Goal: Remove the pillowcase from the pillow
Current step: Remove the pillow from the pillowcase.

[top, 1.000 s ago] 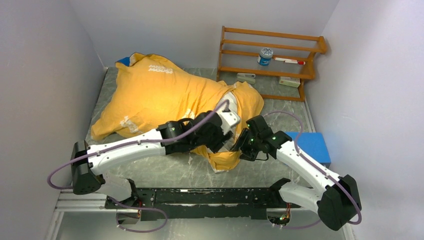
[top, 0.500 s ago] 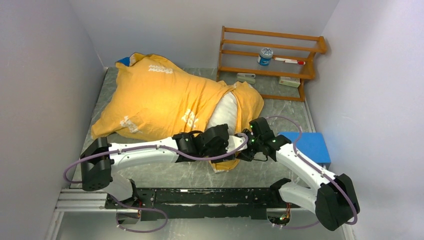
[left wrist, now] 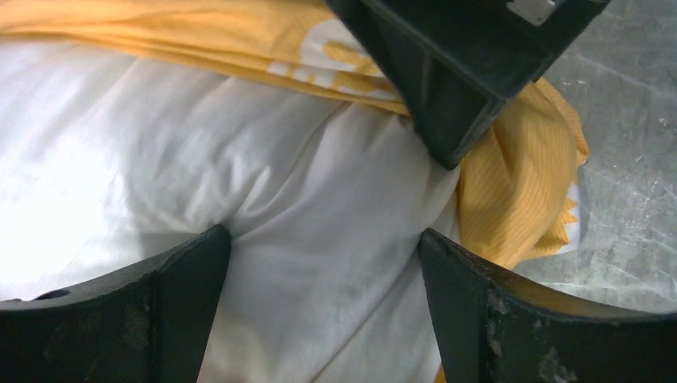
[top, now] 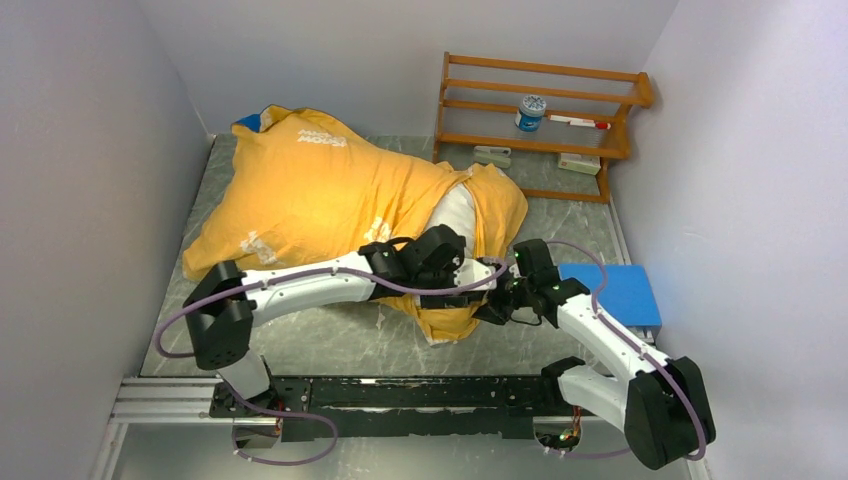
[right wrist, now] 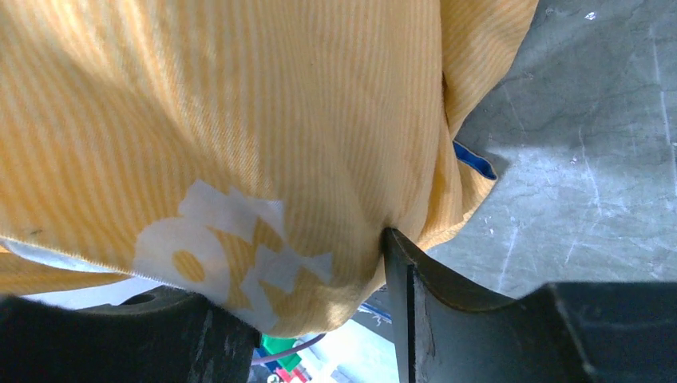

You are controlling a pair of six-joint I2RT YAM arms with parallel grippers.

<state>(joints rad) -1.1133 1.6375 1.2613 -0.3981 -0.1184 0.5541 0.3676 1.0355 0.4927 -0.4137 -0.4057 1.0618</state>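
Observation:
The pillowcase (top: 320,190), yellow-orange side up with white lettering, lies across the table and covers most of the white pillow (top: 455,215), which shows at the case's open right end. My left gripper (top: 455,272) is at that opening; in the left wrist view its jaws (left wrist: 326,239) press into a thick fold of the white pillow (left wrist: 319,263), with the pillowcase (left wrist: 511,191) beside it. My right gripper (top: 497,305) is at the case's near right corner. In the right wrist view it (right wrist: 319,263) is part open around a bunch of the pillowcase (right wrist: 263,144).
A flat blue pad (top: 615,290) lies right of my right arm. A wooden rack (top: 540,150) at the back right holds a jar (top: 532,110), a marker (top: 578,122) and small items. Walls stand close on both sides. The grey table (top: 330,340) shows in front.
My left arm has stretched out to the right, its elbow moving right, and its gripper has settled on the exposed pillow. My right gripper has shifted slightly right, still on the pillowcase corner.

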